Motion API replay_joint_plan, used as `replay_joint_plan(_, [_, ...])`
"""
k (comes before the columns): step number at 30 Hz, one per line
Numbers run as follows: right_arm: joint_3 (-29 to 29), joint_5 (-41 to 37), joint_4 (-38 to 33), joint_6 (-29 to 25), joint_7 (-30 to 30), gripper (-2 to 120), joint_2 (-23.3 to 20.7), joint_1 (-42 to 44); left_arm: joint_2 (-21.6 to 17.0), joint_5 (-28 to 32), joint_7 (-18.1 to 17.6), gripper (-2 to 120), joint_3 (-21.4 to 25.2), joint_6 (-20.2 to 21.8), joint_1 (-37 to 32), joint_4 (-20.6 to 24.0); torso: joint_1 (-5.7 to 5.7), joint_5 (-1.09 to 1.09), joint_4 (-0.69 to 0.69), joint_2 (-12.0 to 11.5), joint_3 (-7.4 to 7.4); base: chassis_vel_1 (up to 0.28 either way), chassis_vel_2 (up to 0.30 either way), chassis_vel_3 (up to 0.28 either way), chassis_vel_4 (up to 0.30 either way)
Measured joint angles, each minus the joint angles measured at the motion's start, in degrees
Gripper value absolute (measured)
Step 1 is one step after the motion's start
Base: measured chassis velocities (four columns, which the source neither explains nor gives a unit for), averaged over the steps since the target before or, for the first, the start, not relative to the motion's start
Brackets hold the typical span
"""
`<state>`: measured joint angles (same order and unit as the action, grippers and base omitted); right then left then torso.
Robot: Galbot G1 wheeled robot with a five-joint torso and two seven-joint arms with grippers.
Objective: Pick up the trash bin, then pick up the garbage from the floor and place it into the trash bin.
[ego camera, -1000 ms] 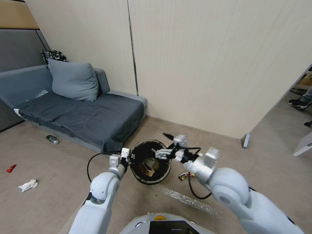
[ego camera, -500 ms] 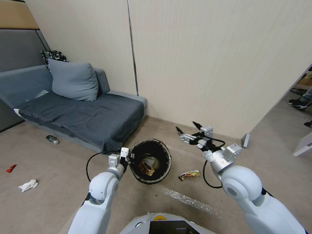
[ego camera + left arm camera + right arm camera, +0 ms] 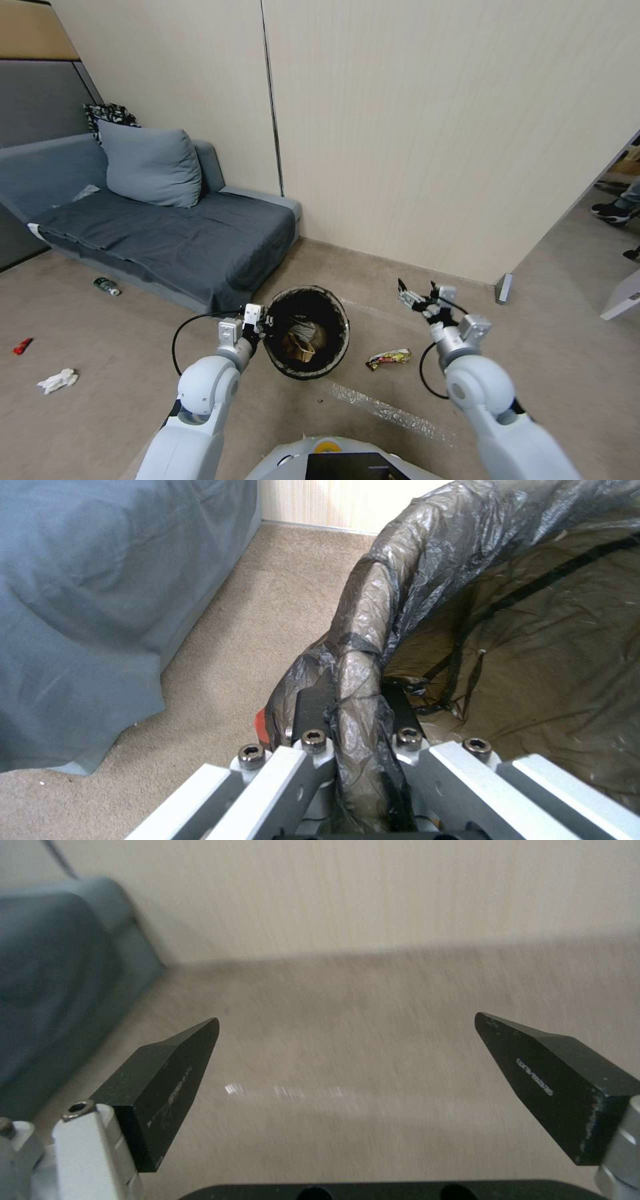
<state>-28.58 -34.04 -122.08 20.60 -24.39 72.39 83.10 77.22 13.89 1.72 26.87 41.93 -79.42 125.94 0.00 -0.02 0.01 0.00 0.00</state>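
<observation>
The trash bin (image 3: 315, 291), lined with a dark bag, hangs tilted just above the carpet, and brown paper scraps (image 3: 300, 347) lie inside it. My left gripper (image 3: 256, 325) is shut on its near-left rim. In the left wrist view the left gripper (image 3: 357, 712) pinches the bag-covered rim (image 3: 373, 605) between its fingers. My right gripper (image 3: 415, 295) is to the right of the bin, open and empty, and the right gripper (image 3: 345, 1018) looks onto bare carpet. On the floor lies garbage: a yellow-red wrapper (image 3: 389, 359), a white tissue (image 3: 58, 380), a red wrapper (image 3: 23, 345) and a small bottle (image 3: 107, 286).
A grey sofa (image 3: 167, 237) with a cushion (image 3: 150, 163) stands at the left against the beige wall. A strip of clear plastic film (image 3: 387, 410) lies on the carpet close to my base. A partition foot (image 3: 505, 288) stands at the right.
My right gripper has swung from over the trash bin to the right and down, away from it. The yellow-red wrapper now shows fully. The left gripper still holds the rim.
</observation>
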Motion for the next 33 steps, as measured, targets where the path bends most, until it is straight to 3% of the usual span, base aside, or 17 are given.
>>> replay_joint_plan(8, [1.58, -5.20, 5.64, 2.04, -6.23, 100, 3.55, -0.57, -0.10, 0.06, 0.05, 1, -0.05, -0.05, 0.28, -0.10, 0.00, 0.01, 0.00, 0.00, 0.00, 0.000, 0.000, 0.000, 0.000])
replay_joint_plan(13, [2.93, -13.04, 11.69, 2.87, -10.37, 100, 5.44, -1.26, -0.19, 0.14, 0.12, 1, -0.06, -0.15, 0.39, -0.43, 0.00, 0.01, -0.01, 0.00, 0.00, 0.000, 0.000, 0.000, 0.000])
replay_joint_plan(33, [3.49, -21.12, 23.49, 5.42, -10.79, 100, 5.75, -6.04, 0.15, 0.03, 0.16, 1, -0.36, -0.34, 0.16, -0.49, 0.00, 0.02, 0.00, 0.00, 0.00, 0.000, 0.000, 0.000, 0.000])
